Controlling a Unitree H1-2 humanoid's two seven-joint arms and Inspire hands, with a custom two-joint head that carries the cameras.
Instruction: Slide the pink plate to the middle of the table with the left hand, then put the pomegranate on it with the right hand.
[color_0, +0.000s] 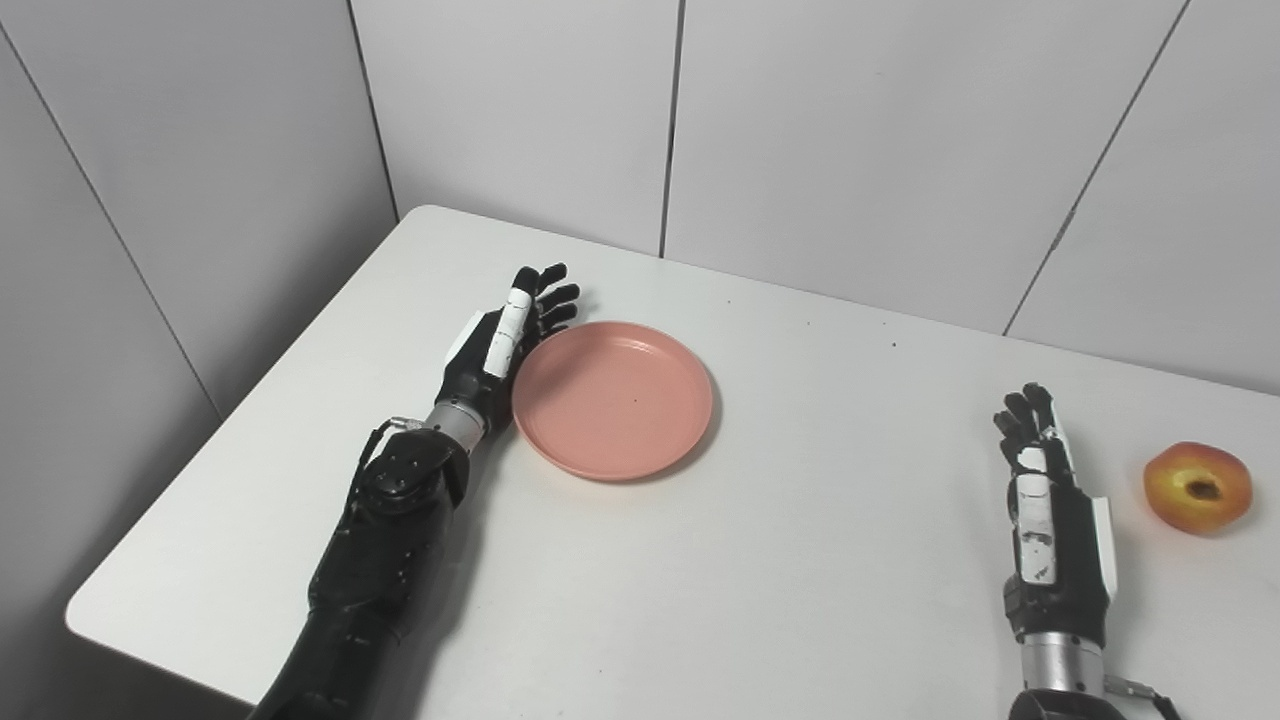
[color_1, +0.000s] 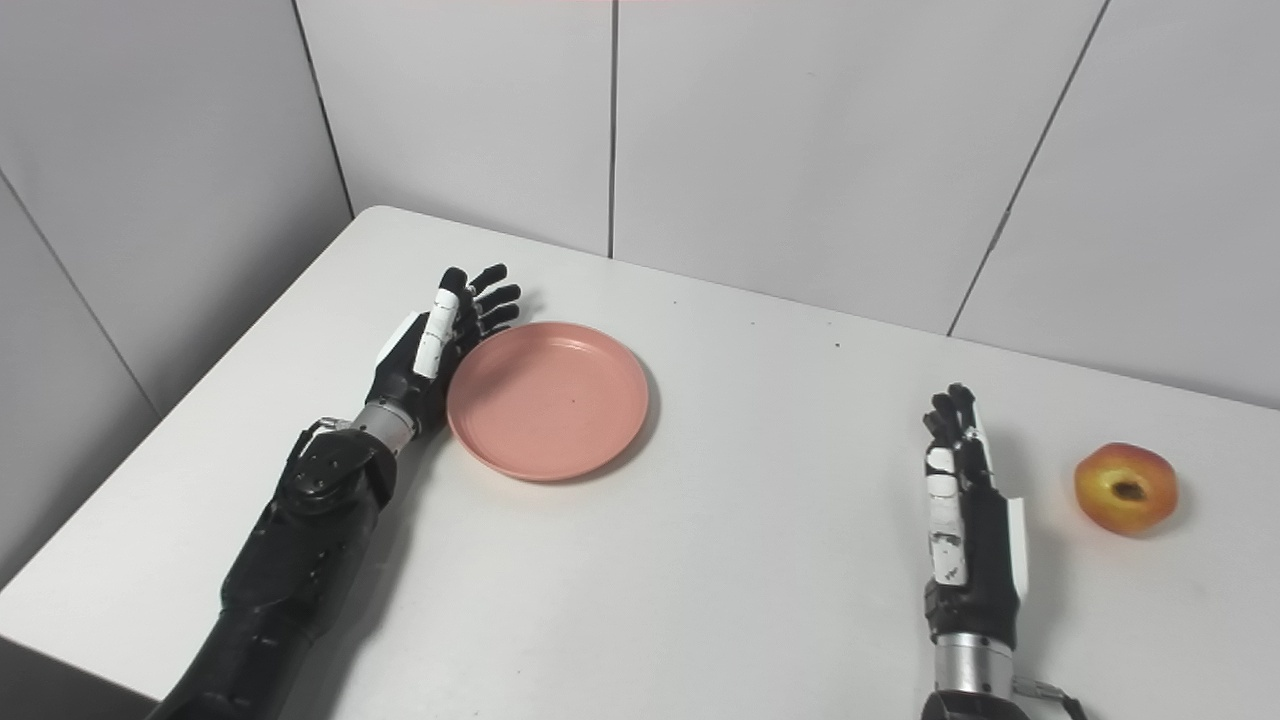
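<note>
Item, left hand (color_0: 505, 335): fingers (color_0: 548, 295) spread and extended, holding nothing, set edge-on along the left rim of the pink plate (color_0: 612, 398); contact between palm side and rim appeared likely but could not be confirmed.

Item, pink plate: lay flat and empty, left of centre in the frame, on the white table (color_0: 800, 560), short of the table's middle.

Item, right hand (color_1: 965, 520): fingers loosely spread and upright, holding nothing, at lower right of the frame.

Item, pomegranate (color_1: 1126, 489): sat on the table at far right, near the right hand but apart from it, its dark calyx end turned toward the camera.

Judgement, step in hand: the slide of the plate. It would be done well with the hand kept low and flat against the rim, pushing toward frame right in one steady line, so the shallow plate neither spun off the fingers nor tipped. The right hand should wait clear of the path.

Note on views: the right eye view showed more table to the right of the pomegranate and a clearer gap between it and the right hand. The left eye view showed the table's near-left corner, cut off in the other.
</note>
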